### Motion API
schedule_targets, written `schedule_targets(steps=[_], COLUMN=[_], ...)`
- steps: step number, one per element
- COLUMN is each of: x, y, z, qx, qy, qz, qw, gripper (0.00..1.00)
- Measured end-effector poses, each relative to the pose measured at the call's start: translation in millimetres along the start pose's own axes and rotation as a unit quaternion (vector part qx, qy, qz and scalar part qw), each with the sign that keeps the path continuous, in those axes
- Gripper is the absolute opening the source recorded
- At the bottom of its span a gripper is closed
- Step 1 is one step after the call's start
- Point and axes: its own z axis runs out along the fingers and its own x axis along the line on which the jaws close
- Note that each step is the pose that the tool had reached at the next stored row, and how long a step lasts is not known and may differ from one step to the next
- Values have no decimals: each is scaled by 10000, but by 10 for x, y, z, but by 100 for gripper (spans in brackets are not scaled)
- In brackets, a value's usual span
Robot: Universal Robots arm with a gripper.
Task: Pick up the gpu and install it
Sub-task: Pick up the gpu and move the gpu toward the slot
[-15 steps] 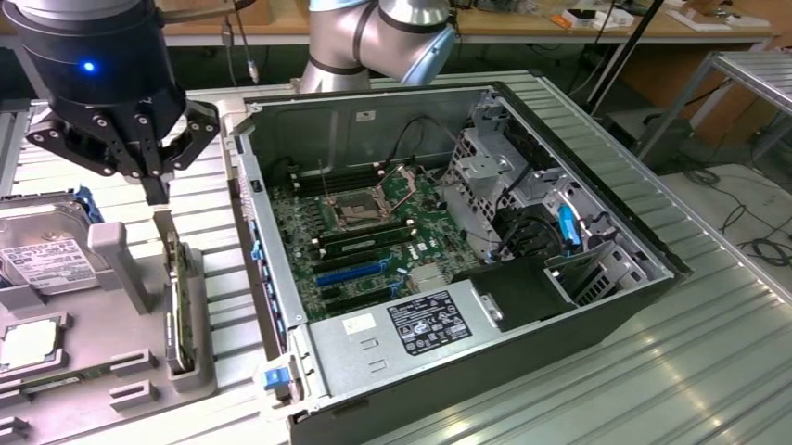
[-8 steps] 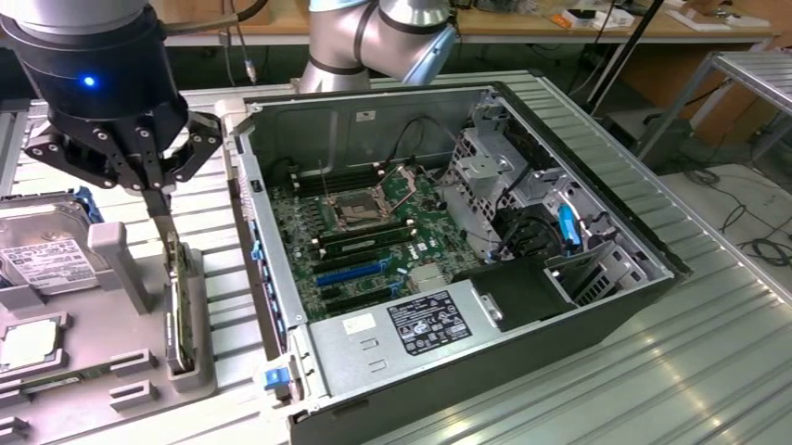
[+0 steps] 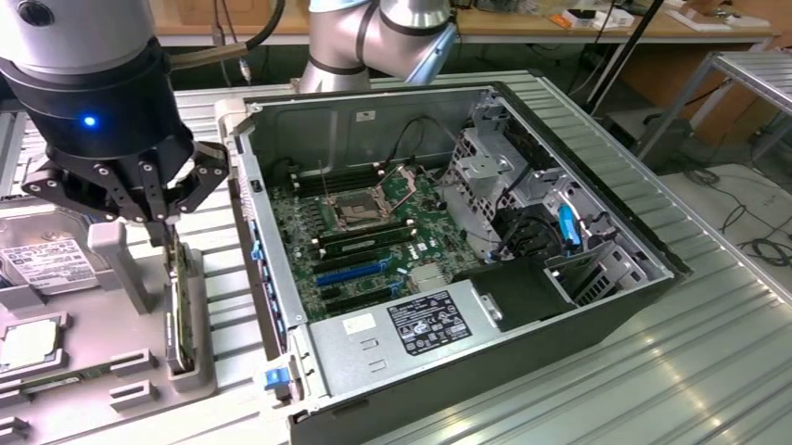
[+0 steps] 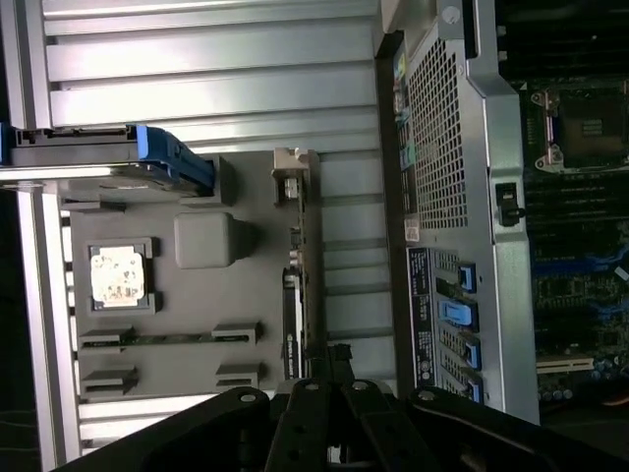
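Right, here we are at the pickup: the gripper (image 3: pixel 159 230) is down over the grey holder tray (image 3: pixel 118 371) at the exterior view's left, and its fingers are drawn in narrow, pinched, as far as I can judge, on the upper edge of the gpu (image 3: pixel 181 306). The card stands on its long edge in the tray's slot, upright, dark faces to either side, and looks fully seated, not lifted yet. From the wrist view the fingertips sit over one end of the gpu (image 4: pixel 295 295) rather than over its middle, so that is the thing to watch. A hold that far off-centre could let the card swing or bind against the slot walls, so I'd say the pull wants to be slow and dead straight up, in line with the slot, with no twist from the wrist. The card should stay vertical until its lower edge is clear of the tray's posts. The hard drive (image 3: pixel 37 260) lies just beside on the same tray, so any sideways drift that way should be avoided. Well apart, to the exterior view's right, the open computer case (image 3: pixel 619 306) lies on its side with the motherboard (image 3: pixel 371 222) facing up and the blue slots (image 3: pixel 352 272) bare.
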Motion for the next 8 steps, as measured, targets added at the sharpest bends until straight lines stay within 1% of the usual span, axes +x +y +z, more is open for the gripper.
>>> schedule_targets(steps=[5,8], x=[-6,-6], y=[-103,-104], z=[-4,-5], qx=[0,0], qy=[0,0], qz=[0,0], qw=[10000,10000], gripper=[11,11])
